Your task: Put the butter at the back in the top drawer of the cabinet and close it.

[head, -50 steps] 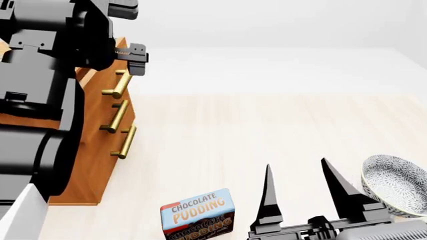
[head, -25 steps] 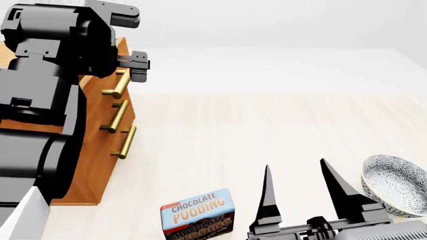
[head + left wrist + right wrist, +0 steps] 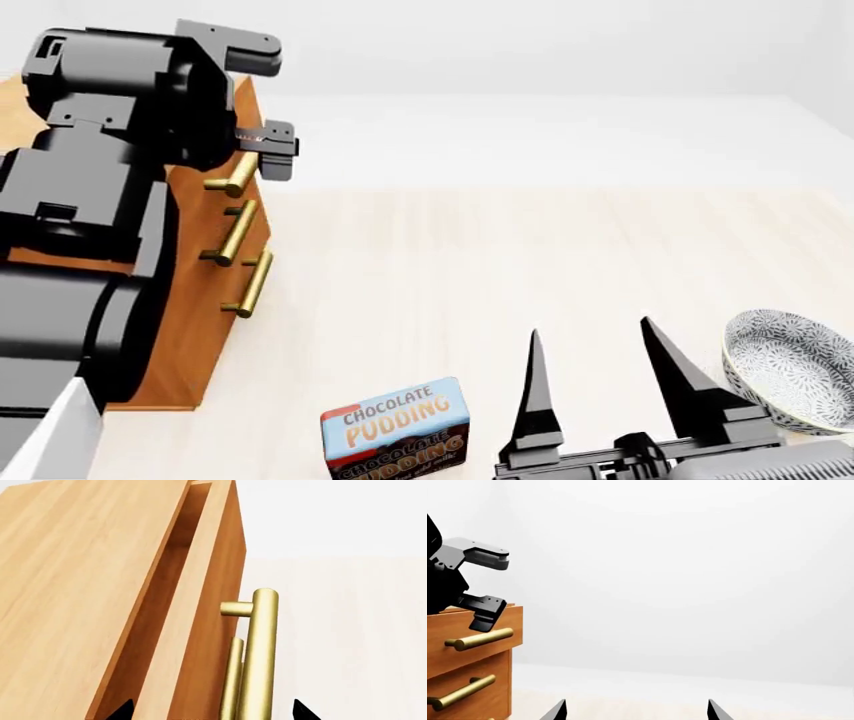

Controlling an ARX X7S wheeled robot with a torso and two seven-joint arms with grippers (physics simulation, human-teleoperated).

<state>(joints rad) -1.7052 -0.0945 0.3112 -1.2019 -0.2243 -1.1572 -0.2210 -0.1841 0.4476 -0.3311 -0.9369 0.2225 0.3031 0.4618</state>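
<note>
The butter is not visible in any view. The top drawer (image 3: 193,605) of the cabinet (image 3: 200,300) stands slightly open, its brass handle (image 3: 257,655) between the released left pincer (image 3: 260,100) tips. The right pincer (image 3: 607,385), also released, hovers beside the chocolate pudding box (image 3: 395,427).

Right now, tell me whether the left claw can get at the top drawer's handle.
Probably yes. The left claw hangs open right by the handle of the top drawer, nothing between them. Its wrist view shows the bar lined up between the fingertips, so a short advance should do.
</note>
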